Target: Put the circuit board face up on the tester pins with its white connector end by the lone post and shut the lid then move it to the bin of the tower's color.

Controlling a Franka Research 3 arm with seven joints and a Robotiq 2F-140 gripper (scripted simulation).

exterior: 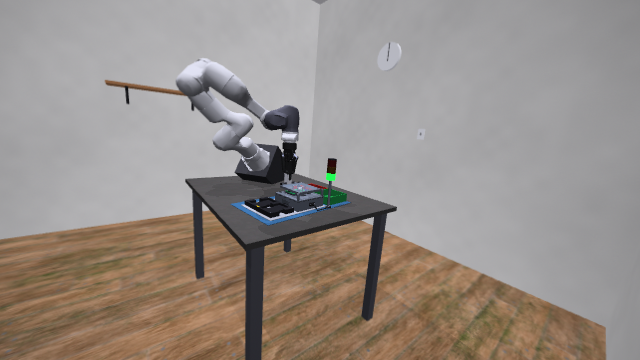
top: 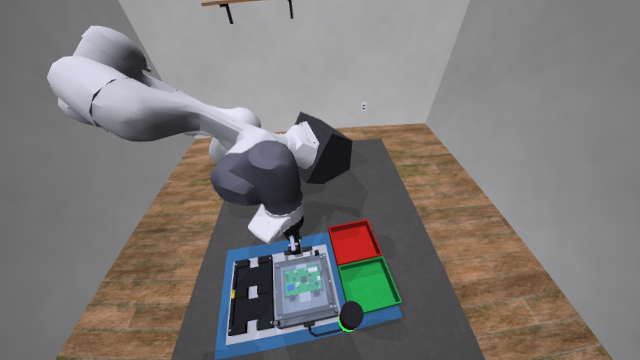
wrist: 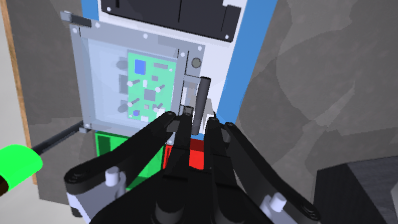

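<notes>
The green circuit board (top: 302,279) lies face up in the tester (top: 305,290) under the shut clear lid; it also shows in the wrist view (wrist: 150,87). The signal tower (exterior: 331,170) beside the tester glows green (wrist: 17,165). My gripper (top: 293,246) points down at the tester's edge far from the hinge. In the wrist view its fingers are shut around the near end of the lid's black handle (wrist: 201,97). The small dark latch hook sits just beside the left fingertip. The tab is hidden by the fingers.
The black tray (top: 251,295) with two empty pockets lies left of the tester on the blue mat. The red bin (top: 354,241) and the green bin (top: 369,285) stand to the right, the green one nearer the tower. The robot base stands behind.
</notes>
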